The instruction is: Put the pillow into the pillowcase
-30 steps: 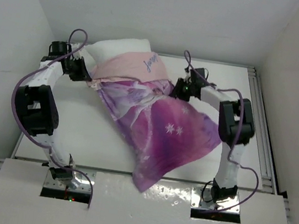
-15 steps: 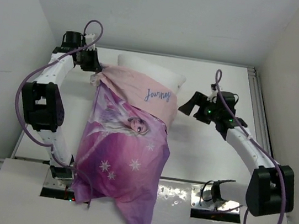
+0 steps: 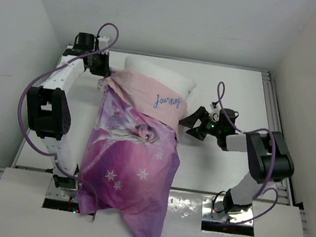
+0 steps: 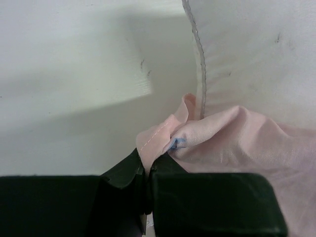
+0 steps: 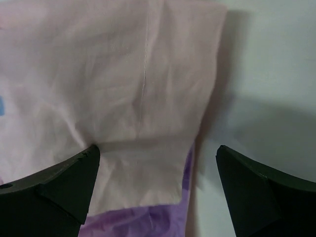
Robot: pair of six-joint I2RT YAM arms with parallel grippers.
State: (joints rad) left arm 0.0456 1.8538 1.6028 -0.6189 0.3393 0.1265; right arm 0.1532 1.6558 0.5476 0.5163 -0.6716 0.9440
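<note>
The white pillow (image 3: 159,74) lies at the back of the table, its near part under the pillowcase (image 3: 132,156). The purple case with the princess print runs toward me and hangs over the near edge; its pale pink cuff (image 3: 149,96) is folded back. My left gripper (image 3: 102,76) is shut on the cuff's left corner, and the pink hem (image 4: 150,148) is pinched between its jaws beside the pillow's seamed edge (image 4: 200,64). Just right of the cuff's right corner, my right gripper (image 3: 191,123) stands open and holds nothing. The pink corner (image 5: 138,108) lies below its spread fingers (image 5: 69,185).
White enclosure walls close in on the left, back and right. A metal rail (image 3: 278,141) runs along the table's right edge. Bare table (image 5: 271,74) lies right of the cuff. The arm bases (image 3: 231,208) sit at the near edge.
The right gripper has let go of the pillowcase and opened, then drawn back beside the cuff's right corner. The case swung left and now hangs over the near edge. The left gripper stayed shut.
</note>
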